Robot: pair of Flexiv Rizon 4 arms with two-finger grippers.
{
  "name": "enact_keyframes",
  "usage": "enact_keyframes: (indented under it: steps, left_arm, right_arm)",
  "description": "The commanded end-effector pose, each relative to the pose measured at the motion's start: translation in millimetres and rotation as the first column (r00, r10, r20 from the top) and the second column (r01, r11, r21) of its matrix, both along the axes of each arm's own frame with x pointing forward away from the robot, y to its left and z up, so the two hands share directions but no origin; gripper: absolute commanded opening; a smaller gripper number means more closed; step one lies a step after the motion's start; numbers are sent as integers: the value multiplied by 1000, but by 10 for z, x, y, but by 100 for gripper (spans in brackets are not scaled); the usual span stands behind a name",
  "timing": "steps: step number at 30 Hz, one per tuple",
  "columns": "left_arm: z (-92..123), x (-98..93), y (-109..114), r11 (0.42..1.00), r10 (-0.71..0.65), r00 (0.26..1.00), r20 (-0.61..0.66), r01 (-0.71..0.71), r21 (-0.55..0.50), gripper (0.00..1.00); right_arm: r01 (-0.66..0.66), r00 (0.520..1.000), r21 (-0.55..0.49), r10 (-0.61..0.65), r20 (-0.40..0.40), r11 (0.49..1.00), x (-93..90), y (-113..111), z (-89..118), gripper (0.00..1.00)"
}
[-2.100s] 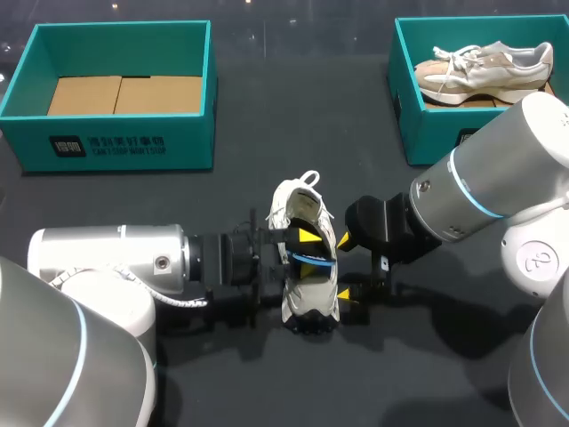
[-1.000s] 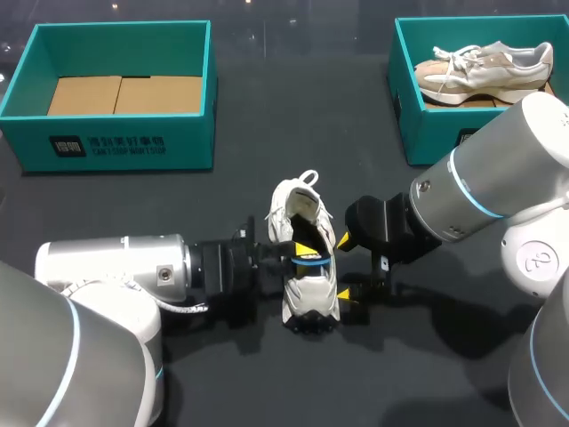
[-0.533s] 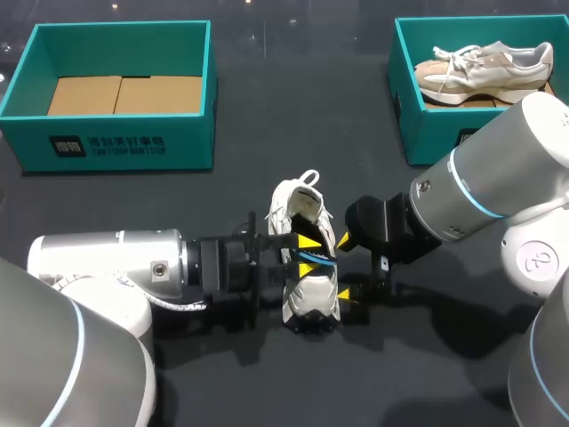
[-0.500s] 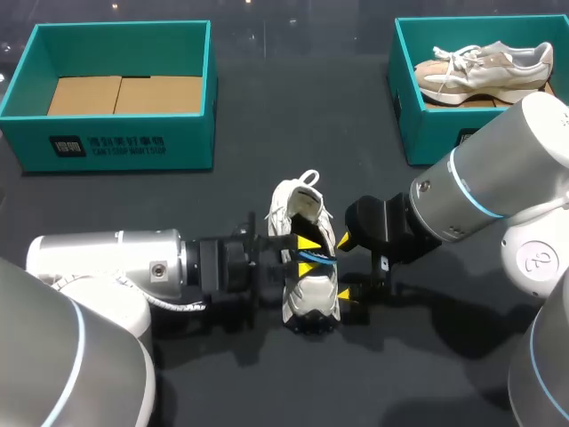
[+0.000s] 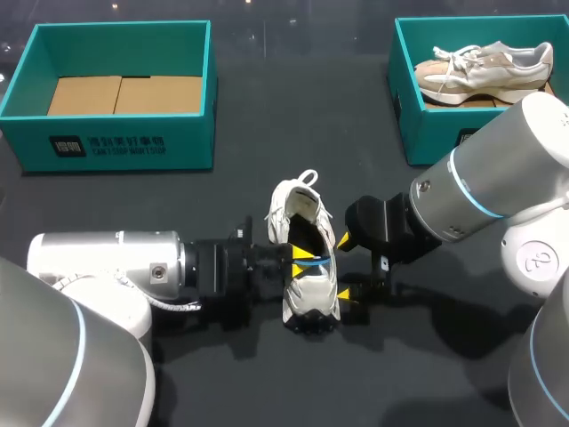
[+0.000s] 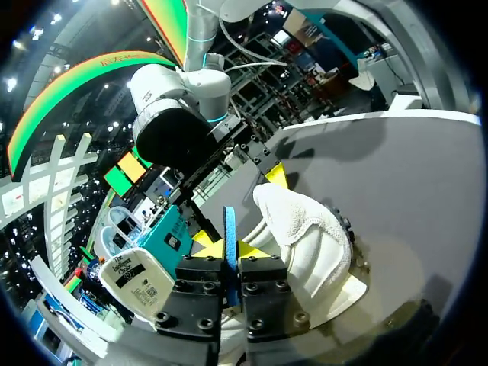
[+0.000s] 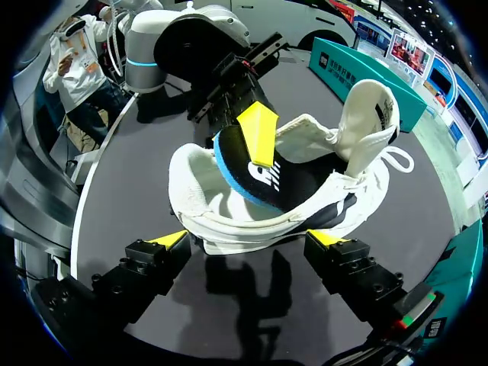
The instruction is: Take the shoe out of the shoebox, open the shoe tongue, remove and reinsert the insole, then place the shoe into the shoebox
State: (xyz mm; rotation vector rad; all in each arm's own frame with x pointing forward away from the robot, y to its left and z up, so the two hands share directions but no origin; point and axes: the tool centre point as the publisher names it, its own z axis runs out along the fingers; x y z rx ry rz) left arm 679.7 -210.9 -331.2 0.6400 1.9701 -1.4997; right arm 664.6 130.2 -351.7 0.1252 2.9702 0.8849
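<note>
the left fingers (image 5: 301,255) have turned and pushed in closer to the shoe (image 5: 307,302) than half a second ago, and less of the blue edge shows from above now. they are clenched on the insole (image 7: 263,183); the left wrist view shows its blue rim pinched upright between them. the insole sits partly inside the shoe, one end lifted above the opening. i judge the insole step is under way, though whether it is coming out or going back in is not clear from here.

the shoe has not shifted. it lies out on the tabletop (image 5: 293,107) between the two arms, well apart from both boxes. the right fingers (image 5: 342,240) have kept their place, spread wide at the shoe's right side and gripping nothing.

around them: the left shoebox (image 5: 116,142) holds no shoe, only its cardboard floor. the right shoebox (image 5: 436,133) holds a second shoe (image 5: 484,71). the right arm's bulk stands between the shoe and that right box, so the left box looks like the freer path.
</note>
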Motion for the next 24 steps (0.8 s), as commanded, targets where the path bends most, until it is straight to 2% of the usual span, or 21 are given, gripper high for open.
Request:
enact_keyframes:
  steps: [1,6,7,8,9,13,21,23,24]
  left_arm:
    - [-87,47,-76,1000,22,1000,-13,-22,20,0]
    - [-52,31,-44,1000,16,998,-66,-16,3,0]
    - [-26,20,-41,1000,15,997,-69,-15,0,7]
    - [1,14,-39,1000,12,997,-73,-13,-7,25]
    - [30,4,-39,1000,9,997,-79,-10,-11,31]
    - [162,-59,-47,1000,-7,997,-81,5,-27,37]
    - [269,-165,-137,997,-65,994,-85,62,-47,42]
    - [259,-172,-165,997,-74,994,-86,70,-43,36]
    - [249,-171,-177,997,-76,993,-85,73,-40,27]
  right_arm:
    - [2,1000,0,-2,2,1000,-13,-1,-2,100]
    - [2,1000,0,-2,2,1000,-13,-1,-2,100]
    - [2,1000,0,-2,2,1000,-13,-1,-2,100]
    - [2,1000,0,-2,2,1000,-13,-1,-2,100]
    - [2,1000,0,-2,2,1000,-13,-1,-2,100]
    - [2,1000,0,-2,2,1000,-13,-1,-2,100]
    - [2,1000,0,-2,2,1000,-13,-1,-2,100]
    - [2,1000,0,-2,2,1000,-13,-1,-2,100]
    - [2,1000,0,-2,2,1000,-13,-1,-2,100]
